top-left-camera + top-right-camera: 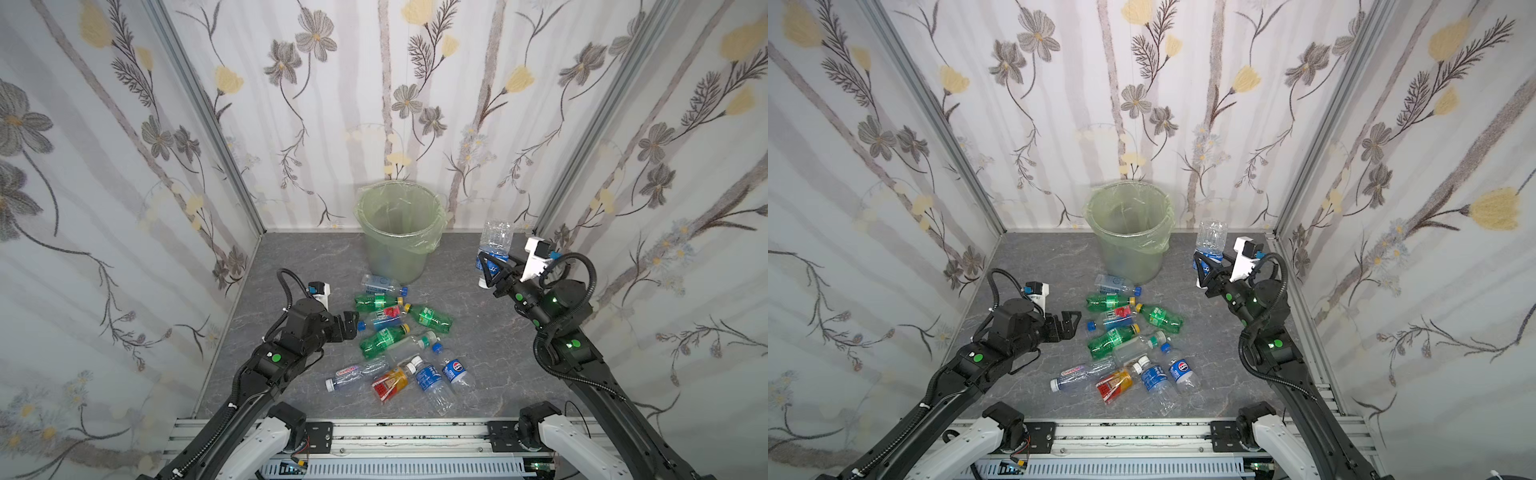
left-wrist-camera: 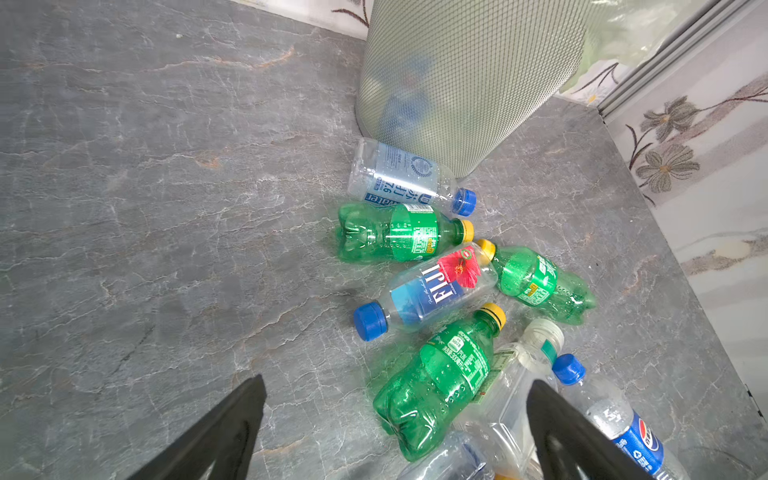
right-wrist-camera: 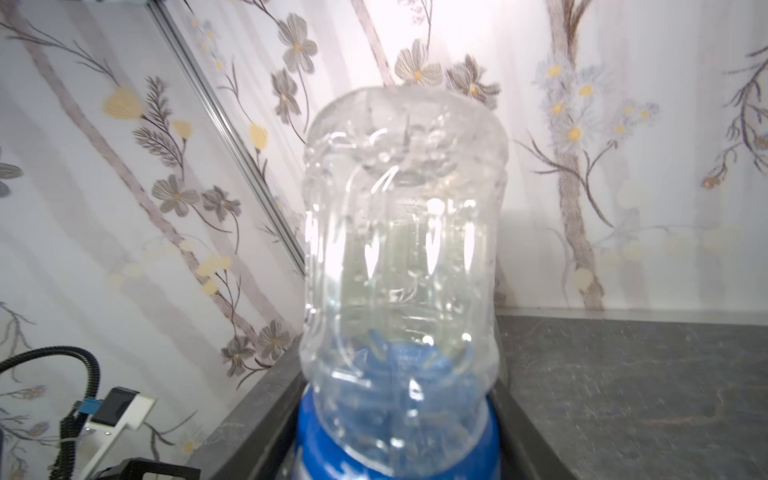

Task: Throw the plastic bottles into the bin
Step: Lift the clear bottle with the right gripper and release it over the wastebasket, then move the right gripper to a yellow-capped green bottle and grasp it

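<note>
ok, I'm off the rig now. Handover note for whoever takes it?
Right gripper: shut on a clear blue-labelled bottle, cap down, held in the air to the right of the bin, not yet over it.
Left gripper: open, empty, beside the FIJI bottle at the pile's left edge.
Done: blurred blue shapes seen through the bin wall suggest something is already inside; count unclear.
Left: drop the held bottle, then clear about ten loose bottles lying on the grey surface in front of the bin.
</note>
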Motion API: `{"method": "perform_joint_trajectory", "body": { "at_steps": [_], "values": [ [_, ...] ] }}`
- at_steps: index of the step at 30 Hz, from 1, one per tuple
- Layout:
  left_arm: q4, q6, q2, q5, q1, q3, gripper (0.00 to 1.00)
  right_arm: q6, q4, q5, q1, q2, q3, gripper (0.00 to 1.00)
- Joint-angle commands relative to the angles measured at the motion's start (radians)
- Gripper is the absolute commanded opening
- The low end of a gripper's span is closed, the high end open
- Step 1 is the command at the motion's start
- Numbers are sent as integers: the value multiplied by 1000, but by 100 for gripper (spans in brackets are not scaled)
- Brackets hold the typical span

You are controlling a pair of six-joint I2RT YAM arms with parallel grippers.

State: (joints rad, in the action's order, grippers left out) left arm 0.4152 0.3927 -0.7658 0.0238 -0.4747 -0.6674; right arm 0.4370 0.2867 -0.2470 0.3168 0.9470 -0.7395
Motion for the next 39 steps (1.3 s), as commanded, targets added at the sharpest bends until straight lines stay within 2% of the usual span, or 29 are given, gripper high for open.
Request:
{"method": "perform_joint_trajectory", "body": {
  "at_steps": [1,3,6,10,11,13,14,16,20,27,34,39],
  "values": [
    [-25,1,11,-27,1,5,100,15,60,-21,38,-33,1,50],
    [-26,4,15,-29,0,1,100,14,49,-23,59,-7,-47,51],
    [-29,0,13,1,0,2,100,6,0,-34,83,140,-207,50],
    [-29,1,14,31,-1,13,100,-6,-125,-60,114,480,-573,52],
    [-29,3,18,36,-1,15,100,4,-184,-80,113,592,-702,64],
    [-29,10,26,44,-2,12,100,1,-368,-115,118,828,-964,79],
    [-29,12,28,58,-1,6,100,-7,-455,-123,122,917,-1085,84],
    [-26,17,30,82,-2,-8,100,-17,-538,-124,129,1002,-1193,88],
    [-26,22,42,84,-3,-17,100,-14,-477,-119,134,946,-1081,92],
    [-26,-16,-8,95,-3,-35,100,-131,-456,-94,132,719,-778,92],
    [-13,-132,-90,139,-4,-108,100,-191,-450,-11,128,448,-428,94],
    [3,-199,-146,127,-4,-172,100,-242,-505,16,122,345,-229,91]
  ]
}}
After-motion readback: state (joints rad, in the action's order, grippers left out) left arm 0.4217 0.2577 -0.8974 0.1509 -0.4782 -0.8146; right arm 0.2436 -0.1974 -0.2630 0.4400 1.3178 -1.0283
